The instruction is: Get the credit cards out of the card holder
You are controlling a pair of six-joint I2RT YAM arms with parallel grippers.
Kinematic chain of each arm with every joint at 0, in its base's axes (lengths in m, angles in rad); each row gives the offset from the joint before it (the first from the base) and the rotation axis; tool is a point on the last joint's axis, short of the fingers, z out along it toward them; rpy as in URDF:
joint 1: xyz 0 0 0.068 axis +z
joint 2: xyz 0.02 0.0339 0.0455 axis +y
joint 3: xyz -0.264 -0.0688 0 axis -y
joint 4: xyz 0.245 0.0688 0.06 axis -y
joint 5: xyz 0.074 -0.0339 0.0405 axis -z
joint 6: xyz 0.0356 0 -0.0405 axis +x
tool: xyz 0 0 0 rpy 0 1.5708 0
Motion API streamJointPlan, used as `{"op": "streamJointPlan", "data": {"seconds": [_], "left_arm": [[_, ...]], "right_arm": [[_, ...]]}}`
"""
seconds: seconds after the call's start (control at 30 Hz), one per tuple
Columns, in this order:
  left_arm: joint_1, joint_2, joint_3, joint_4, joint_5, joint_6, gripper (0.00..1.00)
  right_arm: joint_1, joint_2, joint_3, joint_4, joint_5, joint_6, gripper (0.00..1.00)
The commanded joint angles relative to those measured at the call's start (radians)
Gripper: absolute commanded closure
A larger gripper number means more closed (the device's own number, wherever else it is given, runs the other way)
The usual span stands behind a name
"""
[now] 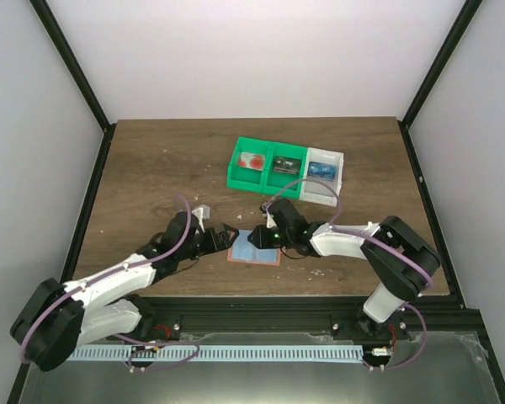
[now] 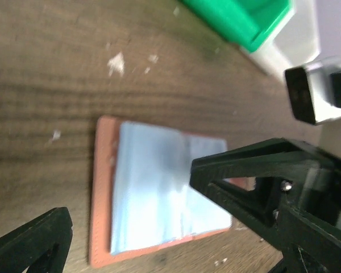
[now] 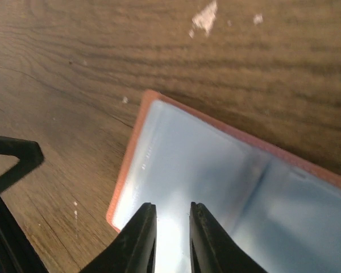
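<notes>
The salmon-pink card holder lies flat and opened on the wooden table, its light-blue inner face up. A fold runs across that face. I cannot tell the credit cards apart from this light-blue face. My left gripper is wide open just over the holder, one finger on each side, holding nothing. My right gripper hovers over the holder's far half from the other side. Its jaws stand a narrow gap apart, and only the blue face shows between them. In the top view both grippers meet at the holder.
A green two-compartment bin and a white bin stand behind the holder, with red, black and blue items inside. Small white crumbs are scattered on the wood. The green bin's corner lies close beyond the left gripper.
</notes>
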Motion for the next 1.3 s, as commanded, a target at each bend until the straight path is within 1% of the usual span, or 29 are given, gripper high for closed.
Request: {"op": "streamJointPlan", "data": {"seconds": [0.0,0.07,0.17,0.3,0.37,0.47,0.5,0.63,0.8,1.0,1.27], "left_arm": [[0.004,-0.09,0.087,-0.131,-0.09,0.093,0.0],[0.003,-0.133,0.128,-0.194,-0.136,0.125,0.0],[0.005,-0.208,0.177,-0.261,-0.22,0.162,0.0],[0.005,-0.314,0.206,-0.28,-0.273,0.231,0.0],[0.005,-0.366,0.223,-0.291,-0.298,0.259,0.0],[0.004,-0.438,0.248,-0.315,-0.316,0.321,0.0],[0.005,-0.46,0.255,-0.326,-0.322,0.338,0.0],[0.004,-0.533,0.266,-0.358,-0.323,0.384,0.0],[0.005,-0.614,0.194,-0.346,-0.319,0.342,0.0],[0.004,-0.632,0.137,-0.335,-0.301,0.294,0.0],[0.005,-0.626,0.118,-0.319,-0.299,0.273,0.0]], "right_arm": [[-0.017,-0.088,0.06,-0.107,0.045,-0.055,0.78],[-0.025,-0.173,0.064,-0.162,0.077,-0.071,0.73],[-0.032,-0.318,0.082,-0.272,0.166,-0.099,0.62],[-0.034,-0.522,0.101,-0.396,0.312,-0.117,0.47],[-0.036,-0.606,0.103,-0.445,0.369,-0.118,0.33],[-0.036,-0.727,0.095,-0.513,0.459,-0.109,0.03],[-0.036,-0.766,0.089,-0.528,0.488,-0.106,0.01],[-0.036,-0.886,0.07,-0.605,0.604,-0.088,0.0],[-0.036,-1.012,0.029,-0.687,0.684,-0.033,0.0],[-0.036,-1.101,-0.014,-0.72,0.639,0.022,0.0],[-0.036,-1.065,-0.017,-0.705,0.58,0.032,0.0]]}}
